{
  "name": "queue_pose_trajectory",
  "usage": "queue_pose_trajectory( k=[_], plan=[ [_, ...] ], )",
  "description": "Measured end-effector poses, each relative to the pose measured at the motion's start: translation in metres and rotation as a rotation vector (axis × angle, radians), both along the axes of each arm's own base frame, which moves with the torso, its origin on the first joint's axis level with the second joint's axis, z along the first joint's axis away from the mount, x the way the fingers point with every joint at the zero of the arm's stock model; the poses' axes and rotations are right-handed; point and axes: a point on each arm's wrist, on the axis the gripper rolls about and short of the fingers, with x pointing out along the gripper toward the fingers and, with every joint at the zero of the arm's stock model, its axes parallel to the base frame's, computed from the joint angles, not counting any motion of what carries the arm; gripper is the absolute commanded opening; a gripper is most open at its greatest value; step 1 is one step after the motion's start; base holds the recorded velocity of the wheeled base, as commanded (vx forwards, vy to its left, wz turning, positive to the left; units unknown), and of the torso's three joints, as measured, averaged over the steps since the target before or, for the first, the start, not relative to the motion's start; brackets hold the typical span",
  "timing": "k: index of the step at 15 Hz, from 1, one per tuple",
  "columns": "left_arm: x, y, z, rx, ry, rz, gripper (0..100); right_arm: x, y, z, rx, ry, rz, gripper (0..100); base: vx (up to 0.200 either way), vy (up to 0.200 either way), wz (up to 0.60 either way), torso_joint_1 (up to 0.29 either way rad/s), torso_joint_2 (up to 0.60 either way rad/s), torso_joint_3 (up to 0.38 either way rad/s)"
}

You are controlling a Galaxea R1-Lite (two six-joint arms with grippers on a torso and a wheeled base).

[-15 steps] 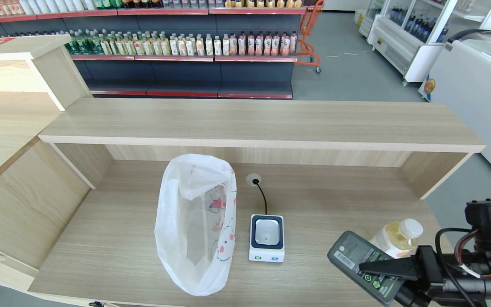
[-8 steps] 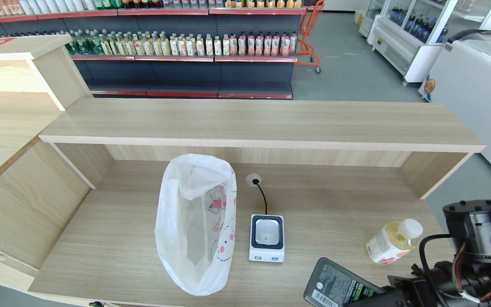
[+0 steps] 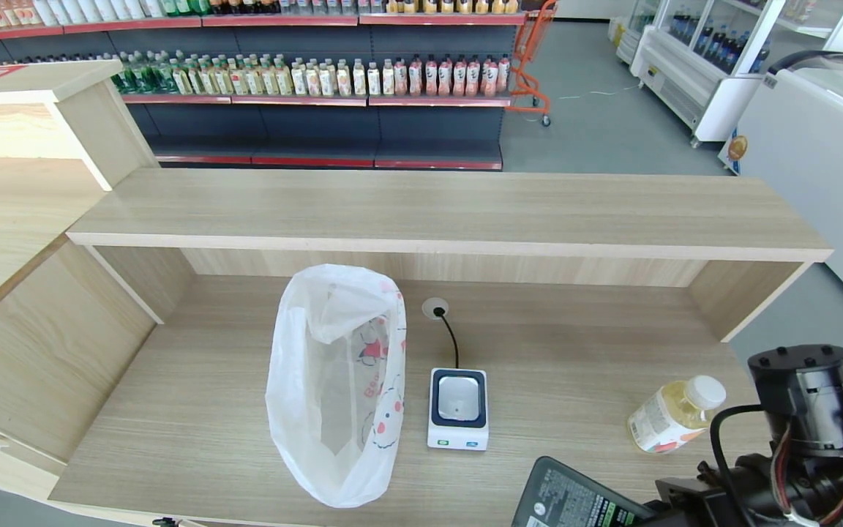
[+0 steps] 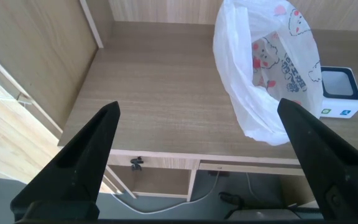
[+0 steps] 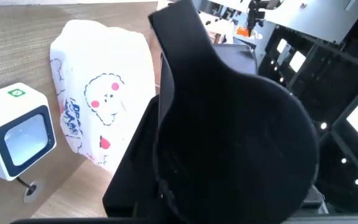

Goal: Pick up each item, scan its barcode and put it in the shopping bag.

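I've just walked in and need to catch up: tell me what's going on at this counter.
The robot is working a checkout. Its right hand grips a dark flat package at the counter's near right edge, beside the scanner, not over it. A white shopping bag stands open left of the scanner. A bottle stands untouched on the counter at the right. The left hand hangs open over the near left edge.

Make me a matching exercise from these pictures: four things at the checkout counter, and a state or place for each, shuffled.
Things:
1 shopping bag
2 scanner
3 bottle
4 dark packet

States:
A standing upright
B held in the right gripper
C standing open
D joined to a black cable

Pairs: 1-C, 2-D, 3-A, 4-B
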Motion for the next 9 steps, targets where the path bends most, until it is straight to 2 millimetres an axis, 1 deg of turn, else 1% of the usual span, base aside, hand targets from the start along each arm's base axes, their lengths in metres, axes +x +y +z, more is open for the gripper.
queue_pose_trajectory(
  k=[3, 9],
  plan=[
    [0.0000, 0.0000, 0.0000, 0.000, 0.000, 0.000, 100, 0.0005, 0.0009, -0.0003, 0.018, 0.008, 0.028, 0, 0.000, 0.000, 0.00, 0.000, 0.00, 0.000],
    [0.0000, 0.0000, 0.0000, 0.000, 0.000, 0.000, 100, 0.0053, 0.0032, -0.0011, 0.018, 0.013, 0.030, 0, 0.000, 0.000, 0.00, 0.000, 0.00, 0.000]
  ],
)
